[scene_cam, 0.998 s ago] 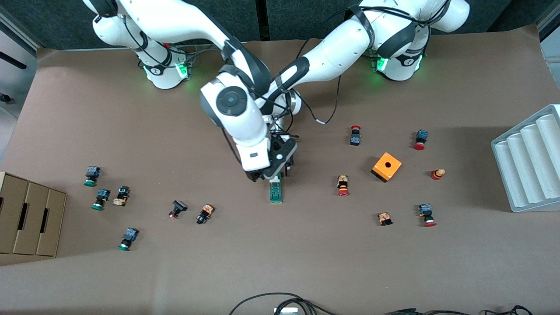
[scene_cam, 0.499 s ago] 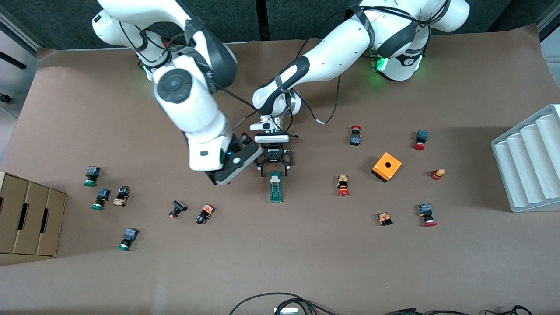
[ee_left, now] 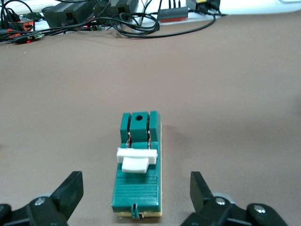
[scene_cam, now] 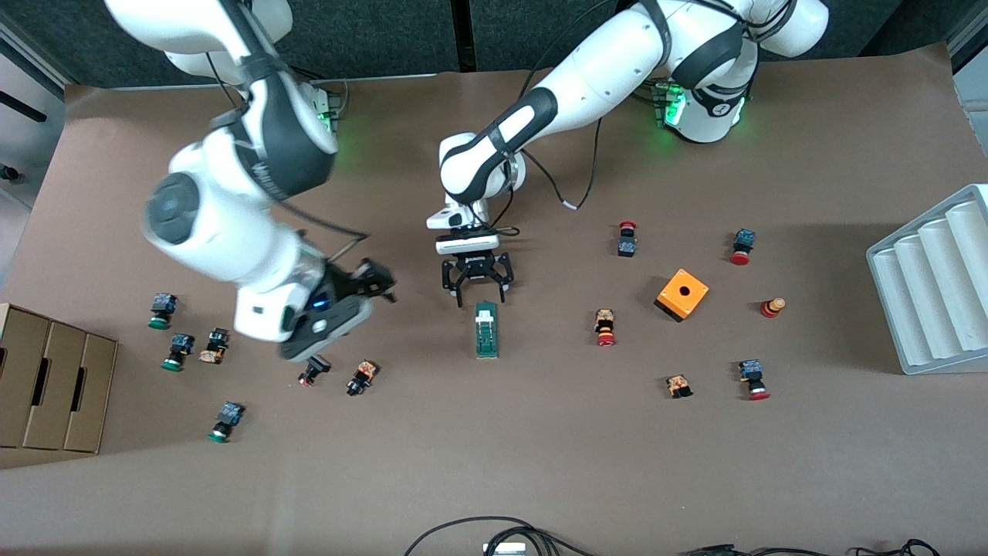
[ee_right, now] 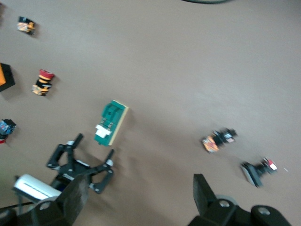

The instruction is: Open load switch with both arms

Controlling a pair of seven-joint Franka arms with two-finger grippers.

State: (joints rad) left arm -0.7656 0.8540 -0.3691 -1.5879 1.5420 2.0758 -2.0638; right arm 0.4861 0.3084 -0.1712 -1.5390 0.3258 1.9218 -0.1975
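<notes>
Both pairs of jaws stand wide apart and hold nothing. At the middle of the front view, the left gripper [scene_cam: 477, 295] hangs low just above the table at the upper end of the load switch [scene_cam: 486, 330], not touching it. In the left wrist view the switch [ee_left: 138, 165] lies between the 2 spread fingers [ee_left: 70, 190], its white slider [ee_left: 136, 158] crosswise on the green body, with bare brown table all around it. The right gripper [scene_cam: 351, 305] is up in the air at centre left of the front view, tilted, over bare table just above a black button [scene_cam: 312, 369]; its wrist view shows the switch [ee_right: 110, 122] and the left gripper [ee_right: 87, 162] farther off.

1 load switch is in view, and 1 orange cube [scene_cam: 682, 293] with a hole at centre right. Around the cube lie 6 small buttons, most red-capped. At lower left lie 6 more: 3 green-capped ones, 1 dark one beside an orange piece, and 2 close under the right gripper.

1 cardboard box [scene_cam: 50, 378] sits at the left edge and 1 white ribbed tray [scene_cam: 934, 278] at the right edge. The lowest part of the front view is open table, with only cables [scene_cam: 494, 533] at the bottom edge. A wide empty band also runs along the top between the 2 arm bases.
</notes>
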